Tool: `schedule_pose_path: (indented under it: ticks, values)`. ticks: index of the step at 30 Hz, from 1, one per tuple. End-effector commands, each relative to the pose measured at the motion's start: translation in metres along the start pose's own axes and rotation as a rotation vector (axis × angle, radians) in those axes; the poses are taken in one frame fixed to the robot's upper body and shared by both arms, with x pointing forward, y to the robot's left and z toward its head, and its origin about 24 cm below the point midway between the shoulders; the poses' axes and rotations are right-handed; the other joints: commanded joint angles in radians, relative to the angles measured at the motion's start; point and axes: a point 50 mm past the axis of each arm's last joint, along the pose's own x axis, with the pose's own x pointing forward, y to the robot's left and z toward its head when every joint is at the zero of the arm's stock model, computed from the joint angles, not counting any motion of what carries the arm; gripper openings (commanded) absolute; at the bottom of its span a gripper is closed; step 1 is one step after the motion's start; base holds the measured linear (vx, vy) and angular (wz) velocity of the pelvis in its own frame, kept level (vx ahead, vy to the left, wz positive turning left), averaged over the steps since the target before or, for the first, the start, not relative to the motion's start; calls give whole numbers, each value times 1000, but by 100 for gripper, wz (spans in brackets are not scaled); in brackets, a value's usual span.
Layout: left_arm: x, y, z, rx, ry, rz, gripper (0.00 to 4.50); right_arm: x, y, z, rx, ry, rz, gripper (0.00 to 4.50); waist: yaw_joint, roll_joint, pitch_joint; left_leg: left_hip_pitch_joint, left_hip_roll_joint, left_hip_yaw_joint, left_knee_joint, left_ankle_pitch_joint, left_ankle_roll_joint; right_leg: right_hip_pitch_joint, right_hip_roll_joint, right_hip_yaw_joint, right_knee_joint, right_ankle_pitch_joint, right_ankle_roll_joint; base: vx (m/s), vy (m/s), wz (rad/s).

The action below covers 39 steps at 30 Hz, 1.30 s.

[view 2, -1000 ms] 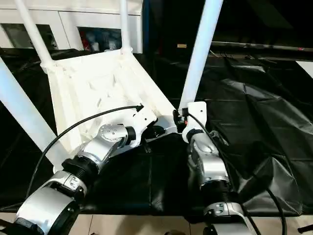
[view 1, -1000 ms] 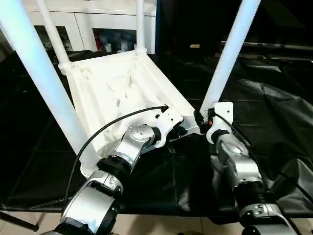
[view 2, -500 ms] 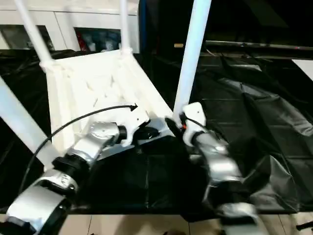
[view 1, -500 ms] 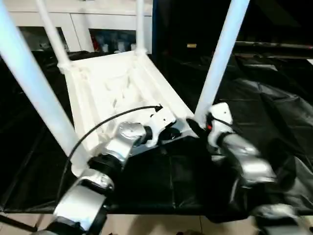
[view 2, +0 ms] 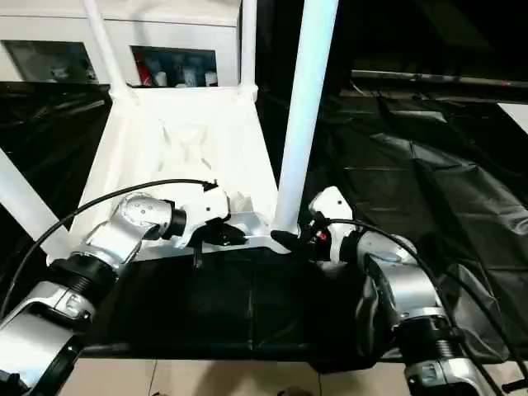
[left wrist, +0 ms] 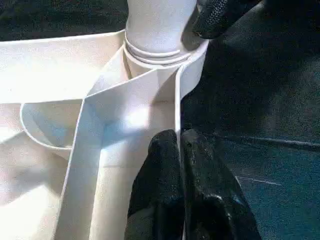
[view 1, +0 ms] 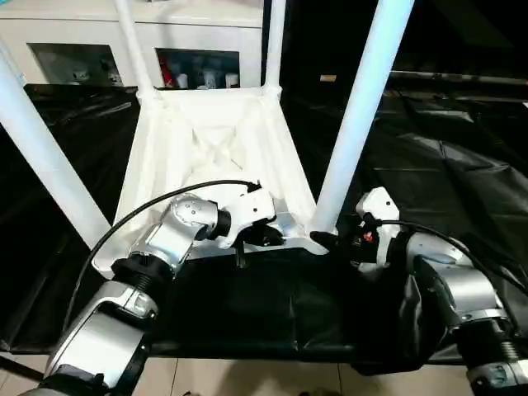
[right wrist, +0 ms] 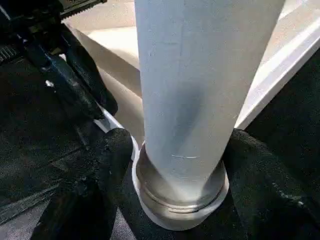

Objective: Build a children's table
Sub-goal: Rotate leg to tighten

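The children's table [view 1: 210, 153] lies upside down on the black-draped worktop [view 1: 462, 165], its X-ribbed underside facing up and all four legs pointing skyward. The top's long axis runs away from the robot, from the near edge right in front of the arms back towards the white cabinet [view 1: 99, 49] behind it. Taking the near right leg [view 1: 355, 124] as our marker: it rises out of its round corner socket [right wrist: 175, 200] with a slight lean, and it is the closest leg to both hands. The right hand [view 1: 330, 242] sits at the very foot of that leg, fingers [right wrist: 95, 190] spread wide on either side of the socket, one pad against the collar on each flank, straddling the base without a tight squeeze that the pictures can confirm. Just to the left of that leg, along the near rim [left wrist: 177, 110] of the top, the left hand [view 1: 268, 237] is pinched closed on the thin upright wall of the rim, one finger [left wrist: 160, 170] inside it and the other outside. The near left leg [view 1: 45, 157] stands well apart from our marker, at the other near corner, and the two far legs [view 1: 274, 41] rise at the back corners, beyond it, close to the cabinet. Black cables arc over both silver forearms.
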Motion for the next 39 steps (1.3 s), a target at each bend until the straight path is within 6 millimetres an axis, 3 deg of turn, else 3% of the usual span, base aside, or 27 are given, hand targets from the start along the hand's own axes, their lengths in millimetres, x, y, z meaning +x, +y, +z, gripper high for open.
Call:
schedule_pose_path:
  ticks: [1, 4, 5, 6, 13, 18, 23, 32, 39]
  values:
    - [2, -8, -21, -67, 85, -22, 45, 5, 12, 4, -9, -25, 92, 310, 5, -7, -44, -4, 24, -9, -63, -171, 86, 50, -45, 38, -60, -153, -250, 0, 0, 0]
    - [2, -10, -21, -82, 78, -45, 66, 6, 14, 5, -7, -23, 109, 310, 4, -7, -48, -7, 24, -11, -61, -143, 97, 56, -46, 38, -52, -104, -257, 0, 0, 0]
    - [2, -10, -21, -83, 80, -49, 66, 5, 15, 5, -7, -22, 113, 310, 3, -7, -46, -4, 24, -8, -61, -145, 103, 51, -44, 38, -54, -91, -266, 0, 0, 0]
    - [2, -11, -23, -95, 94, -51, 95, 5, 15, 5, -6, -21, 118, 310, 3, -7, -44, -4, 23, -8, -62, -158, 103, 51, -44, 37, -57, -115, -264, 0, 0, 0]
    - [0, -6, -24, -99, 98, -31, 95, 2, 18, 4, -2, -16, 135, 310, 4, -6, -40, -1, 24, -10, -66, -202, 76, 48, -45, 38, -67, -209, -237, 0, 0, 0]
    - [-2, -6, -22, -107, 67, -51, 48, 1, 18, 4, -10, -10, 143, 310, 5, -9, -42, -3, 24, -9, -63, -166, 88, 49, -45, 38, -60, -156, -246, 0, 0, 0]
    - [-2, -9, -23, -126, 59, -88, 5, 3, 18, 6, -20, -24, 142, 310, 7, -9, -42, -3, 24, -8, -63, -168, 89, 49, -46, 39, -61, -169, -247, 0, 0, 0]
    - [1, -14, -17, -138, -76, -119, 5, 5, 18, 6, -25, -22, 152, 310, 3, -14, -39, -5, 23, -8, -63, -171, 97, 49, -46, 38, -63, -186, -242, 0, 0, 0]
    - [1, -17, -21, -140, -85, -120, 5, 6, 13, 7, -36, -29, 119, 310, 2, -14, -42, -4, 24, -7, -61, -158, 100, 49, -46, 39, -59, -163, -247, 0, 0, 0]
